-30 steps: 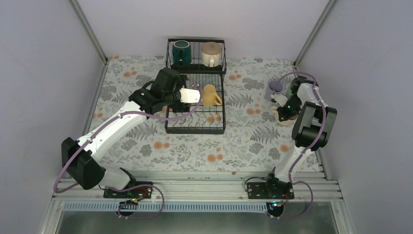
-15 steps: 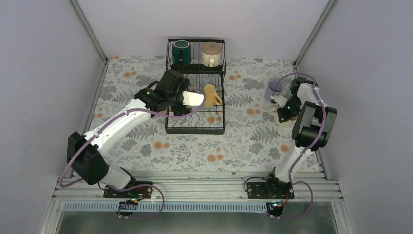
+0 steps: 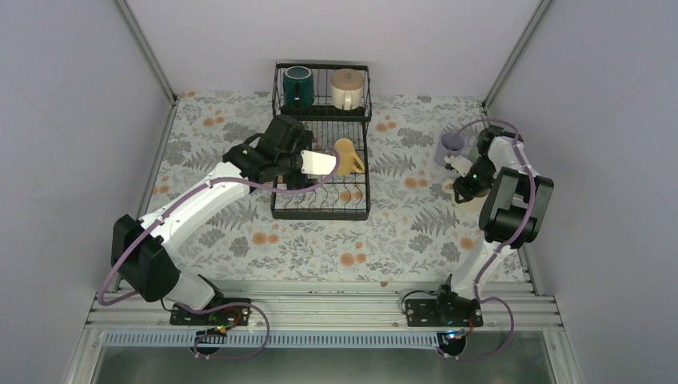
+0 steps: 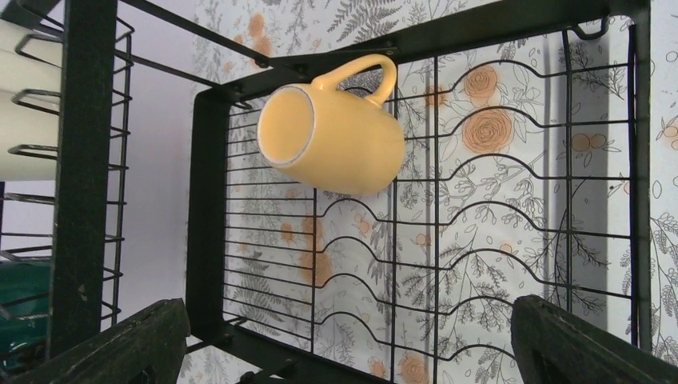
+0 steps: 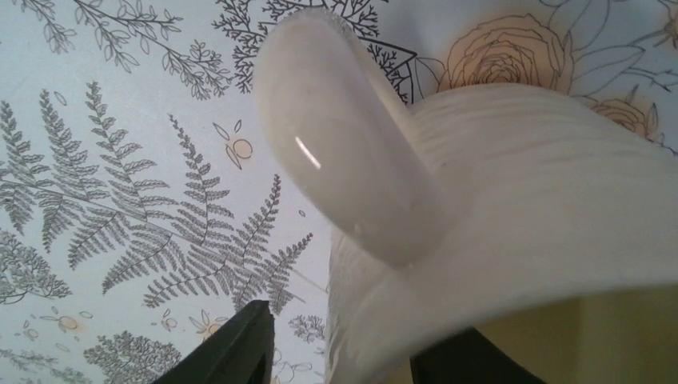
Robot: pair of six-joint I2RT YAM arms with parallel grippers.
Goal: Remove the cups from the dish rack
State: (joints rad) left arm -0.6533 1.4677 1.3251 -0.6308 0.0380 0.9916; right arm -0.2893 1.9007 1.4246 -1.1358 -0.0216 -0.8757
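The black wire dish rack (image 3: pixel 320 213) stands at the back middle. A dark green cup (image 3: pixel 298 84) and a tan-beige cup (image 3: pixel 348 88) stand in its raised basket. A yellow cup (image 3: pixel 344 157) lies on its side in the slotted tray. It also shows in the left wrist view (image 4: pixel 332 140), base to the left and handle up. My left gripper (image 3: pixel 323 164) is open and empty just short of it, over the tray (image 4: pixel 206 200). My right gripper (image 3: pixel 464 180) straddles the wall of a cream-white cup (image 5: pixel 512 192) on the table, with one finger (image 5: pixel 232 344) apart from the outside wall. A lavender cup (image 3: pixel 452 144) stands behind it.
The floral tablecloth (image 3: pixel 400 232) covers the table. Purple walls with metal corner posts (image 3: pixel 148 52) close in the left, back and right. The right arm's own elbow (image 3: pixel 512 200) hangs close over the cream-white and lavender cups.
My left gripper has moved only a little over the tray, near the yellow cup. The right arm has hardly moved.
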